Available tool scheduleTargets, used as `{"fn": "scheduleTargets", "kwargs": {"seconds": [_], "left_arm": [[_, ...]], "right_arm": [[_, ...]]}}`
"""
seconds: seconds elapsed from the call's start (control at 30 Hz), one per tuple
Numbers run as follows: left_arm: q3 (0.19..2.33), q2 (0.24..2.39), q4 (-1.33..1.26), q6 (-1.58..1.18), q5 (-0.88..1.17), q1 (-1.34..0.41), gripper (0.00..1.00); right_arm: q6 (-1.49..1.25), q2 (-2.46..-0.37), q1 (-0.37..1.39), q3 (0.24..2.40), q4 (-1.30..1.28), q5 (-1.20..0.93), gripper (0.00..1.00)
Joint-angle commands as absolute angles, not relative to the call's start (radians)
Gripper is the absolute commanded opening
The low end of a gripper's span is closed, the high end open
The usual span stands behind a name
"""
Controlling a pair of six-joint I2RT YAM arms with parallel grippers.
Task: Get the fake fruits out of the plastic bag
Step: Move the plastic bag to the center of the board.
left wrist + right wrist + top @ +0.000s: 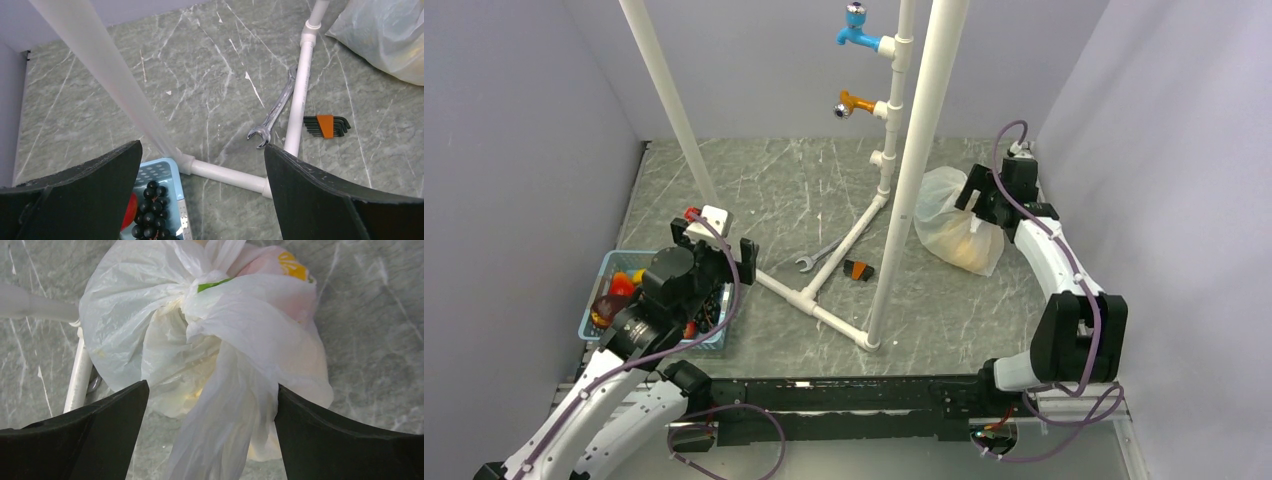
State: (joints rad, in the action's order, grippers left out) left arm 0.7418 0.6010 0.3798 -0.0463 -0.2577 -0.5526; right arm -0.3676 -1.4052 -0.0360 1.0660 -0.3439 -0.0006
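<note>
The plastic bag (959, 230) lies knotted at the right of the table, with yellow and orange fake fruits (972, 248) showing through it. My right gripper (984, 205) is open just above it. In the right wrist view the bag (200, 340) fills the frame, and a twisted strand of it hangs between the jaws of the gripper (211, 385). A yellow fruit (291, 265) and a green piece (212, 285) show near the knot. My left gripper (717, 245) is open and empty over the blue basket's corner (167, 167). The basket holds dark grapes (150, 210) and a red apple (129, 212).
A white pipe frame (904, 150) stands mid-table, with its floor pipes (300, 100) between the arms and a blue tap (856, 30) and an orange tap (854, 104) on it. A wrench (272, 112) and a hex key set (325, 125) lie beside the pipes. Walls enclose the table.
</note>
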Motion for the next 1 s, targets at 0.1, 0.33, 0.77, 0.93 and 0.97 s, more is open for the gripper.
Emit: {"fn": "scheduleTargets", "kwargs": {"seconds": [0.1,0.33,0.77,0.93,0.97], "left_arm": [[0.753,0.590,0.374,-0.037,-0.357,-0.595,0.99],[0.750,0.577,0.366,-0.039,-0.362,-0.601,0.99],[0.750,0.612,0.348,-0.060,-0.166,-0.612,0.99],[0.757,0.667,0.351,-0.050,-0.113,-0.642,0.99],[0.761,0.680,0.352,-0.050,-0.100,-0.649,0.99]], "right_arm": [[-0.345,-1.446,-0.035,1.122,-0.358,-0.084,0.75],[-0.339,-1.326,-0.014,1.026,-0.391,-0.093,0.42],[-0.360,-1.089,0.245,0.861,-0.461,-0.090,0.07],[-0.381,-1.023,0.332,0.808,-0.467,-0.160,0.10],[-0.388,-1.008,0.338,0.790,-0.451,-0.196,0.10]]}}
